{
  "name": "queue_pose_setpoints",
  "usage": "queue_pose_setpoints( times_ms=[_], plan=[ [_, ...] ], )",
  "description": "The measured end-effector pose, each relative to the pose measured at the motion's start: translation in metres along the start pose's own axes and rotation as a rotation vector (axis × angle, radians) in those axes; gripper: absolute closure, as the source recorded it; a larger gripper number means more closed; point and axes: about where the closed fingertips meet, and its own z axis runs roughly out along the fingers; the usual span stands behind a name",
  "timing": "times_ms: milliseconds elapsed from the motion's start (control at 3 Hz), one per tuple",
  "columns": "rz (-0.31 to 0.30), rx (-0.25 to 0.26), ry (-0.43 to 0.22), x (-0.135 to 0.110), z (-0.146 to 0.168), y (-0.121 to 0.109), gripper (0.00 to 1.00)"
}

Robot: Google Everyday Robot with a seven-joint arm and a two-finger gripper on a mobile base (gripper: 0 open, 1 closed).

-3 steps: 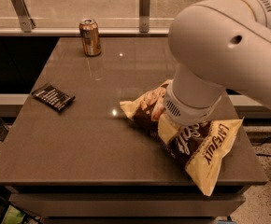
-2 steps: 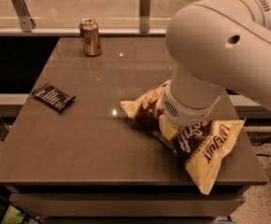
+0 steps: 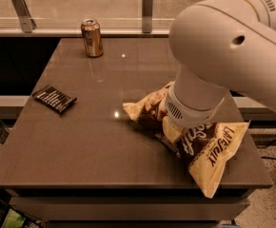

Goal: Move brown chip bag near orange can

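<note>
Grey-brown tabletop (image 3: 95,141) bears the crinkly brown-and-yellow chip bag (image 3: 209,151) at four o'clock, far from the orange metal can (image 3: 92,37) at eleven; the gripper, hidden beneath the white arm (image 3: 223,56) atop the bag, likely for a grasp, cannot be read.

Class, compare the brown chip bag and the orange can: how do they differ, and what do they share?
The brown chip bag is far larger than the orange can. The bag lies crumpled; the can stands upright. The bag is near the table's front right, the can at the far left. The pincer, hidden below the arm's wrist, is at the bag, not the can. Both rest on the table.
</note>
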Motion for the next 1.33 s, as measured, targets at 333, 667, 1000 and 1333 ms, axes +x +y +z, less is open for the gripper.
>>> queue_pose_setpoints(
  times_ms=[333,667,1000,1333],
  plan=[
    [-0.021,0.013,0.006,-0.017,-0.011,-0.01,1.0],
    [-0.066,0.008,-0.037,-0.044,-0.029,-0.03,1.0],
    [-0.104,0.012,-0.083,-0.065,-0.05,-0.045,1.0],
    [-0.126,0.018,-0.106,-0.083,-0.066,-0.056,1.0]
  ],
)
